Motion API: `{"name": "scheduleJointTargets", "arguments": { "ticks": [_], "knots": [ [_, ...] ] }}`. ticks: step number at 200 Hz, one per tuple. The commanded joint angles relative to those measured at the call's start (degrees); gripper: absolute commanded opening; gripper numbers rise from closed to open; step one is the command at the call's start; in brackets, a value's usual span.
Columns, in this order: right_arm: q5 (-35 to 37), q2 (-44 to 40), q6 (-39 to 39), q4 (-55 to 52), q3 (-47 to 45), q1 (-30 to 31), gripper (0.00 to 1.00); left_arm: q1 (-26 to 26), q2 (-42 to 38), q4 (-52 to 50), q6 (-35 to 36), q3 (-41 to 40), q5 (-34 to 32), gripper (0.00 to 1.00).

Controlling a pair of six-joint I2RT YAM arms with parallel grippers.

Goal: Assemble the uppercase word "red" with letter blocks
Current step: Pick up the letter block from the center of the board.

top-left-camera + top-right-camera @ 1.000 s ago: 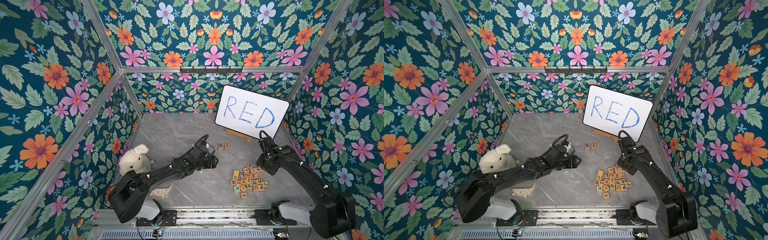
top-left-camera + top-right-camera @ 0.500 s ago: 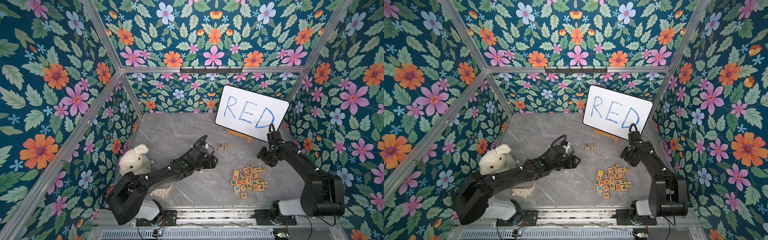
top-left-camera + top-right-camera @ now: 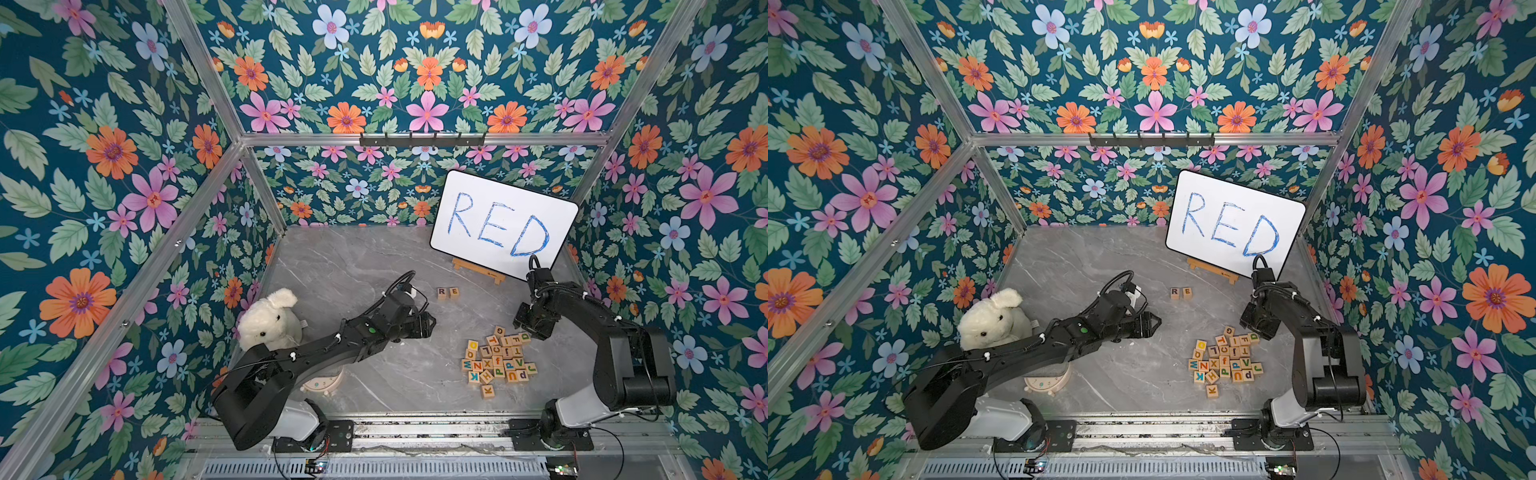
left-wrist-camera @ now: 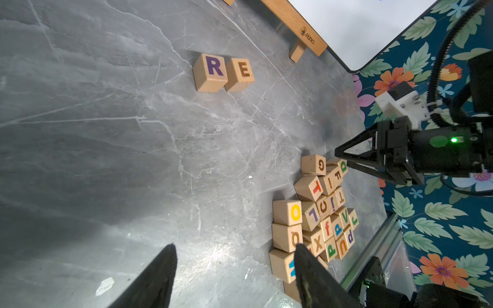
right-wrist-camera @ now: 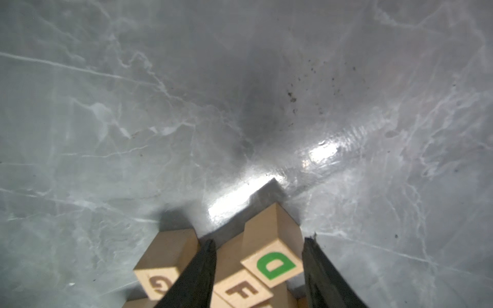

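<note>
Two letter blocks stand side by side on the grey marble floor: the purple R point(image 3: 441, 292) point(image 4: 213, 68) and the E point(image 3: 454, 291) point(image 4: 244, 70) touching its right side. The green D block point(image 3: 525, 337) point(image 5: 276, 264) sits at the far right corner of the loose pile point(image 3: 496, 361). My right gripper point(image 3: 528, 331) point(image 5: 260, 241) is open and reaches down with one finger on each side of the D; a gap shows on the F side. My left gripper point(image 3: 432, 323) point(image 4: 234, 248) hovers left of the pile, open, with nothing in it.
The white board with RED point(image 3: 503, 224) leans on a wooden easel point(image 3: 478, 270) behind the R and E. A white plush rabbit point(image 3: 270, 320) and a small round clock point(image 3: 322, 380) lie under the left arm. Walls stand close to the right arm.
My right gripper has come down from near the board to the pile's far corner and narrowed slightly around the D. The left arm has hardly moved.
</note>
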Motion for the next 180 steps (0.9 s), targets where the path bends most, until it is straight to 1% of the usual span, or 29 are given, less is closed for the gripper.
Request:
{"name": "scheduleJointTargets", "arguments": {
  "ticks": [1, 35, 112, 180],
  "knots": [
    [2.40, 1.35, -0.26, -1.98, 0.08, 0.01, 0.54, -0.03, -0.22, 1.34, 0.42, 0.21, -0.09, 0.72],
    [2.24, 1.90, -0.75, -0.88, -0.13, 0.61, 0.53, -0.03, -0.07, 1.51, 0.23, 0.03, -0.27, 0.72],
    [5.47, 3.11, -1.75, -0.87, 0.40, 3.78, 0.52, -0.04, 0.84, 0.72, 0.13, 0.74, -0.17, 0.72],
    [3.81, 3.23, -1.05, 0.09, -0.63, 5.13, 0.51, -0.03, 0.75, 0.72, 0.08, 0.72, -0.36, 0.71]
  ]
}}
